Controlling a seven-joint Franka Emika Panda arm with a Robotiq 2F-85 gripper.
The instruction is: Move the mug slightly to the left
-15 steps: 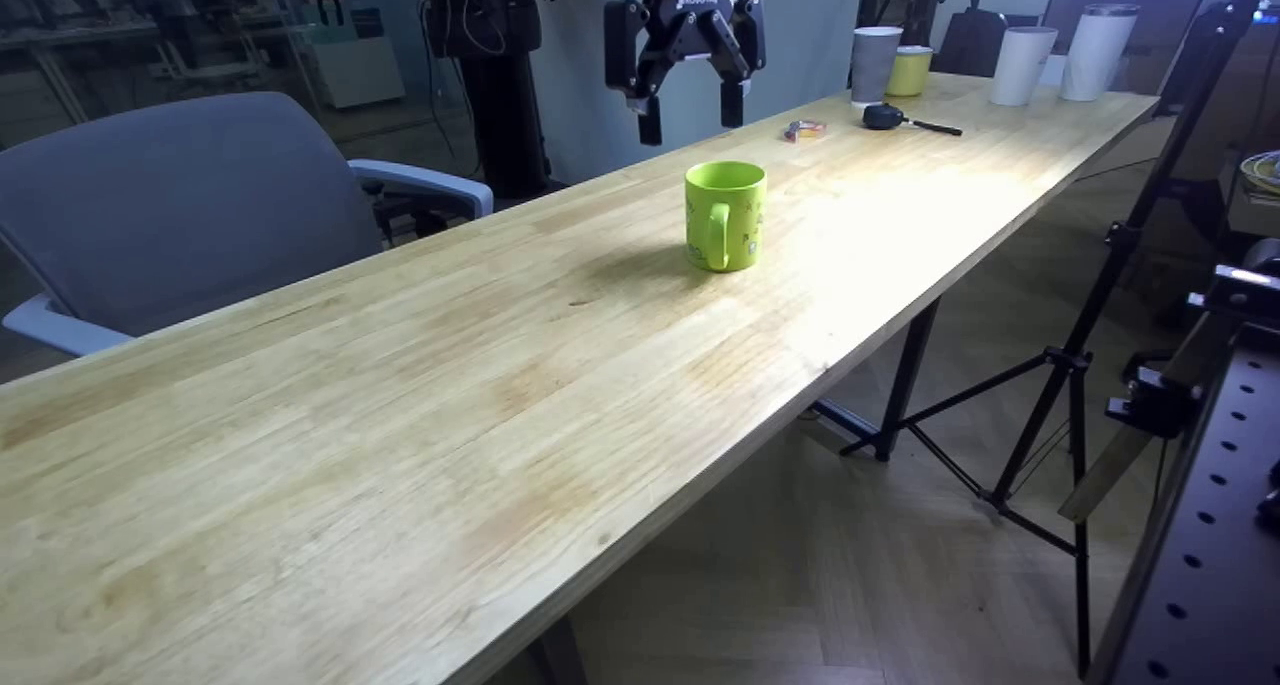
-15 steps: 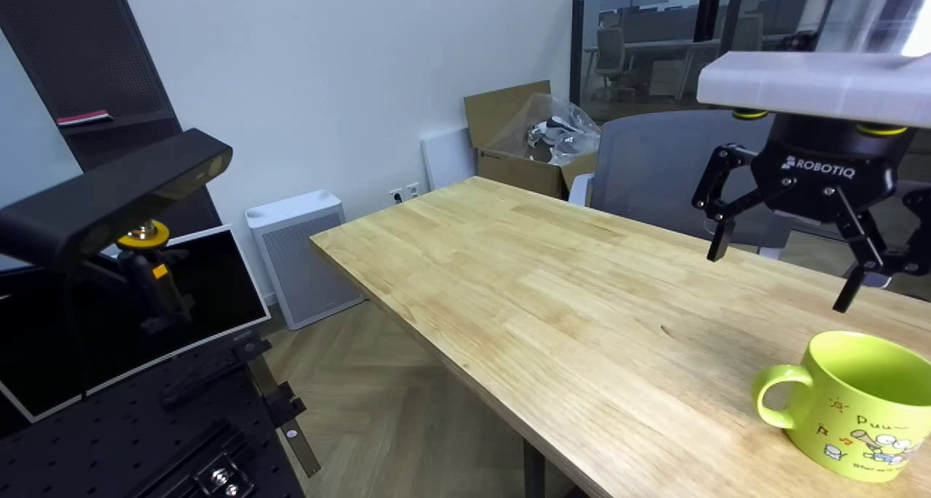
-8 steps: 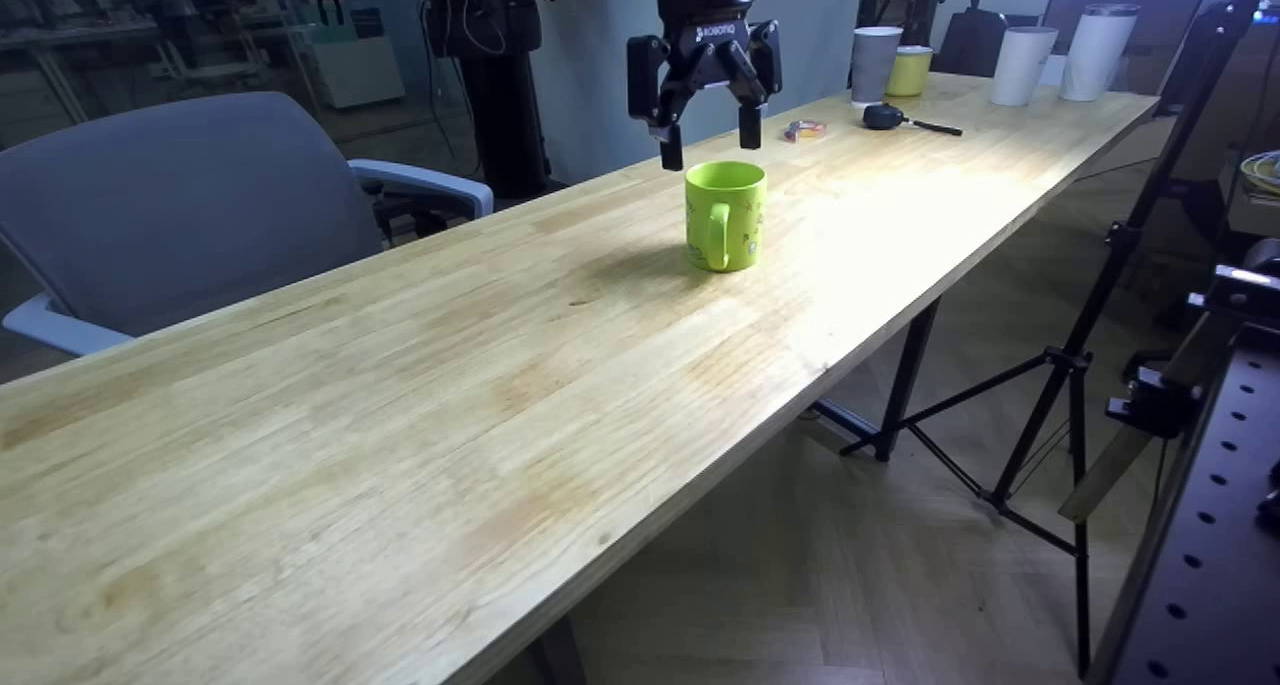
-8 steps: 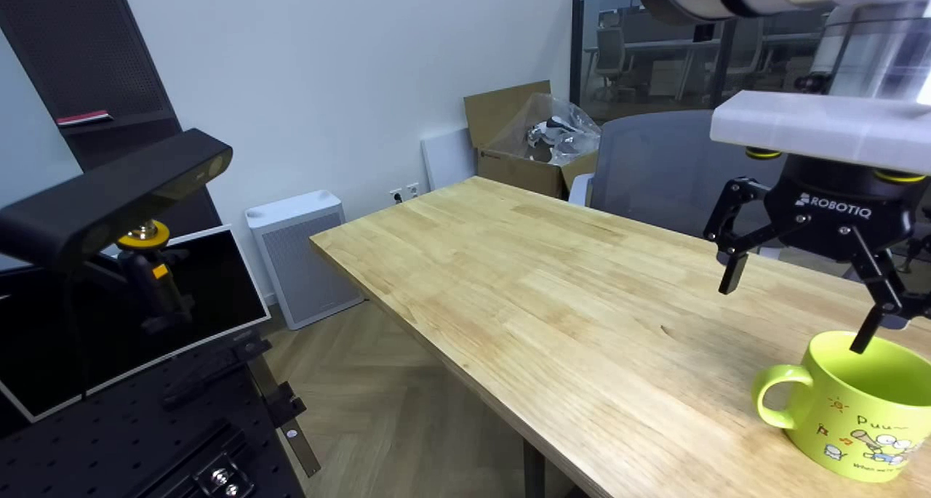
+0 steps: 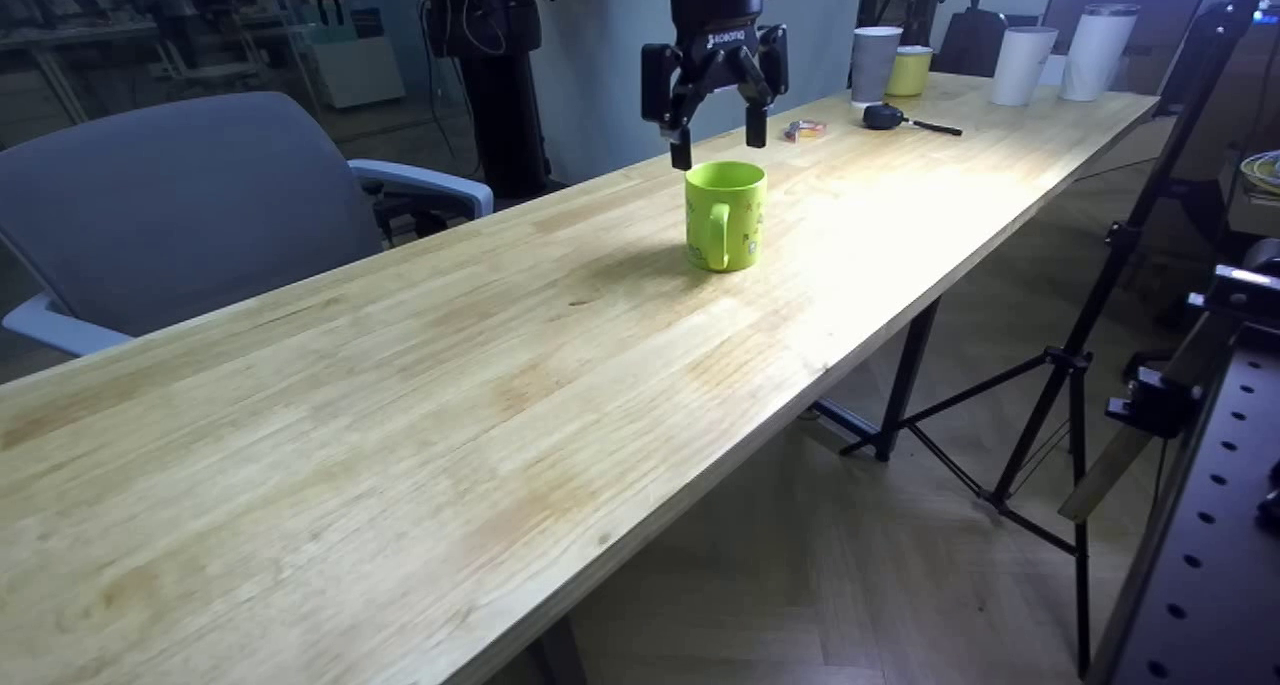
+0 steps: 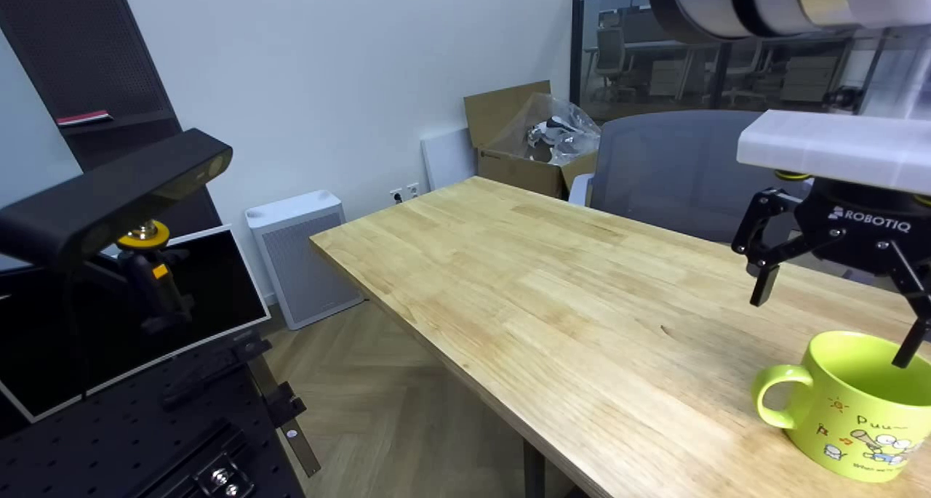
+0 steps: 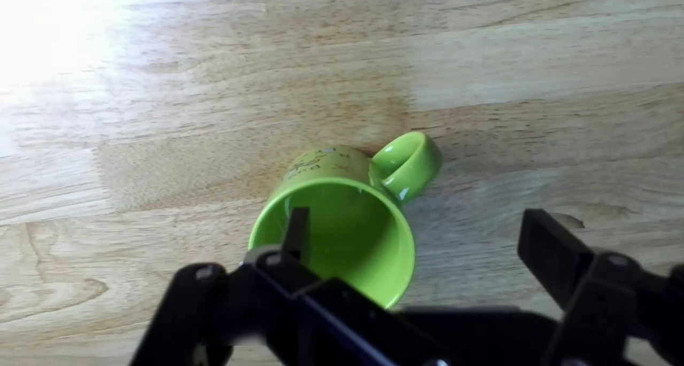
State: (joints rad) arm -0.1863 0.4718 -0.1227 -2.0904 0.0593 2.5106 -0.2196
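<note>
Wrist view: the green mug (image 7: 358, 232) is seen beneath a widely parted gripper (image 7: 416, 216).
Nothing is held; one finger (image 7: 297, 232) is seen across the mug's mouth, the other apart from it. The mug is shown upright on the wooden table (image 5: 450, 385).

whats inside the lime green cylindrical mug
In the wrist view, the lime green cylindrical mug shows only bare green interior. The black two-fingered tool hides its lower left; anything there is unseen.
</note>
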